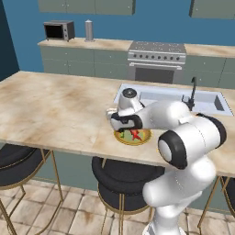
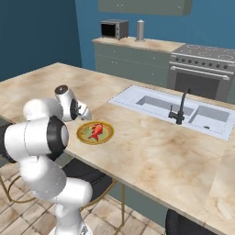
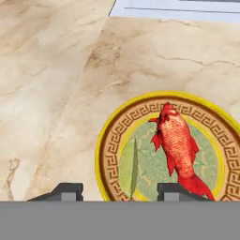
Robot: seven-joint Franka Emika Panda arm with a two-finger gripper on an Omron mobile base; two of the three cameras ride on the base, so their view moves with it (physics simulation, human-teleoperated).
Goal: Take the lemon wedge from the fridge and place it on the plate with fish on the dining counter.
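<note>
1. Microwave [image 1: 59, 30]: we note it at the far left of the back counter, with a grey canister [image 1: 89, 30] just to its right.
2. Dining counter [image 1: 55, 105]: we log a long beige marbled top, black stools [image 1: 120, 181] with gold legs tucked under its near edge.
3. Gripper [image 3: 119, 192]: we see its two dark fingertips standing apart, raised above the left side of the plate, with nothing clamped between them.
4. Lemon wedge [image 3: 128, 168]: we record a thin yellow-green piece lying on the plate's greenish middle, between the fingertips in the hand view; it touches neither tip.
5. Plate [image 3: 107, 145]: round, tan patterned rim, sitting on the dining counter near its front edge.
6. Fish [image 3: 178, 143]: red, lying on the plate just right of the wedge.
7. Sink [image 1: 176, 98]: set in the counter beyond the plate, with a dark faucet [image 1: 193, 92].
8. Oven [image 1: 156, 62]: against the back wall.
</note>
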